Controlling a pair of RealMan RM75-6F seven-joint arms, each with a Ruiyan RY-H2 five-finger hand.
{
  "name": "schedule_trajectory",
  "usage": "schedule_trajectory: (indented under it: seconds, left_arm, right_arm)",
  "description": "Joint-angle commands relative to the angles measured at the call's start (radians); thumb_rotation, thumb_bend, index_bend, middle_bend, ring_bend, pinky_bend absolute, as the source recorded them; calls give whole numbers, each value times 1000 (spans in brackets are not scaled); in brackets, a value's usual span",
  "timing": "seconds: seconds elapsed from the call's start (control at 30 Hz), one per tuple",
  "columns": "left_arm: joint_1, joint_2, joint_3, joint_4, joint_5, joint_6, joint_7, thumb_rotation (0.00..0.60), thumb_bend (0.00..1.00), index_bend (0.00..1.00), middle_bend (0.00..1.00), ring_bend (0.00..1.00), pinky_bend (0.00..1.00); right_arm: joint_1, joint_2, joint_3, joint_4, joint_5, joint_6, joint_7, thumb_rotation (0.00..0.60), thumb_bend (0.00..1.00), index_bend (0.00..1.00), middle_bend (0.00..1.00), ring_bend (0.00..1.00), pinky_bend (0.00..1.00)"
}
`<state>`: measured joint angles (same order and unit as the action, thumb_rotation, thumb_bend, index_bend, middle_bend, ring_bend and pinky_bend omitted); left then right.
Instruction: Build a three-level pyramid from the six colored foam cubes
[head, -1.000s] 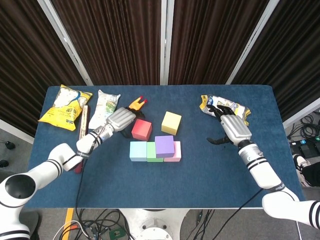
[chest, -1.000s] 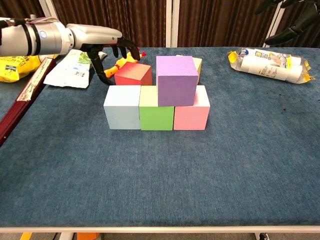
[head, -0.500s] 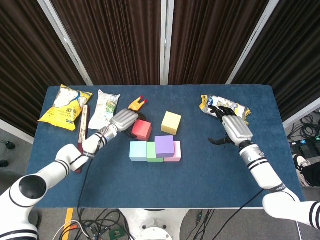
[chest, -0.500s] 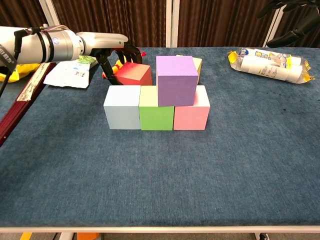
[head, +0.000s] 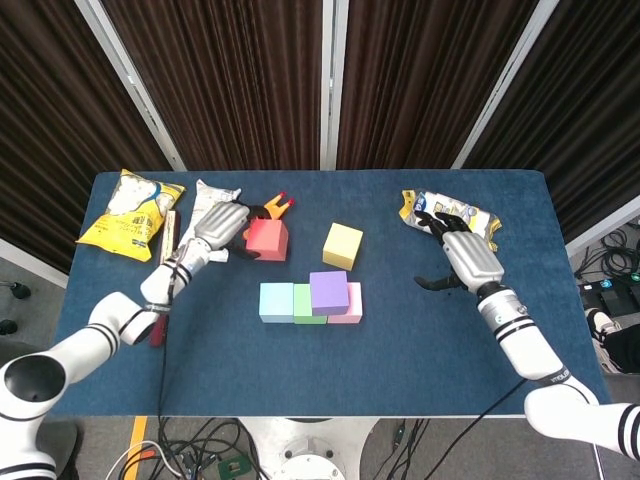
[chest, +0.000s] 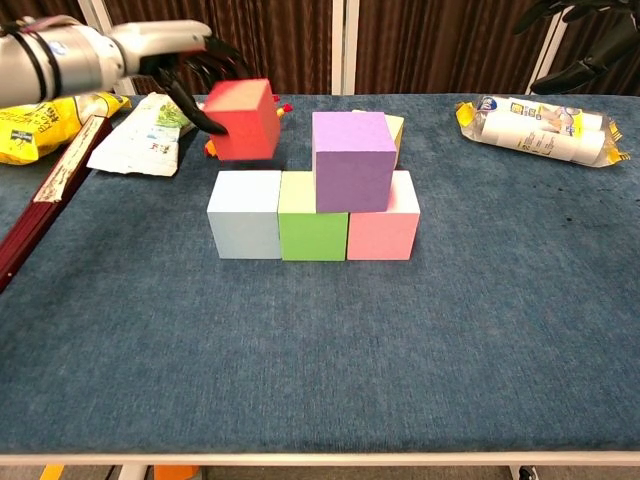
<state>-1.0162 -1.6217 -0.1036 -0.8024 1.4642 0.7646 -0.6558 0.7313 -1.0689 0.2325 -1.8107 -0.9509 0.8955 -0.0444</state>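
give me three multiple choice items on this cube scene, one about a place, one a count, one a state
1. Where does the purple cube sit?
A. on the bare table
B. on top of the bottom row, over the green cube and pink cube
C. in the right hand

2. How many cubes form the bottom row?
A. two
B. three
C. four

3. What state is the red cube in?
A. held in the air by the left hand
B. resting on the light blue cube
C. lying beside the yellow cube

Answers: 1 B, it straddles the green and pink cubes. 2 B, light blue, green and pink stand side by side. 3 A, the left hand's fingers grip it clear of the table.
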Motion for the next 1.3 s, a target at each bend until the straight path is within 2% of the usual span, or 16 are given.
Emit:
schedule_trajectory:
  seconds: [0.03, 0.27, 0.37, 0.5, 0.63, 0.87, 1.3]
  left_arm:
    - [65, 98, -38, -125, -76, 32, 73, 600, 206, 480, 463, 376, 287]
    - [202, 308, -81, -491, -239, 92, 194, 600, 206, 481, 465, 376, 302]
    - [248, 369, -80, -624, -272, 129, 241, 600, 210, 482, 465, 376, 307]
    - [286, 408, -66, -741, -280, 170, 321, 600, 211, 483, 464, 376, 318]
    - [304, 413, -56, -813, -296, 197, 413, 600, 212, 482, 462, 376, 320]
    - [296, 400, -54, -903, -340, 181, 532, 600, 211, 482, 457, 376, 321]
    - [260, 351, -74, -983, -395, 189, 707, 600, 212, 477, 445, 376, 322]
  right_arm:
    - [-1, -1, -2, 0, -4, 0, -3, 600, 122, 0, 157, 0, 0]
    - [-6, 0, -1, 1, -18, 1, 1, 600, 122, 0, 157, 0, 0]
    - [-7, -2, 0, 4, -26, -2, 5, 600, 122, 0, 157, 0, 0]
    - [-7, -4, 2, 5, -36, -3, 9, 600, 122, 0, 157, 0, 0]
    - [-10, 0, 1, -2, -42, -1, 6, 600, 122, 0, 157, 0, 0]
    - [-21, 12, 0, -23, -49, 10, 3, 600, 123, 0, 157, 0, 0]
    - [-38, 28, -4, -38, -56, 20, 5, 600, 122, 0, 157, 0, 0]
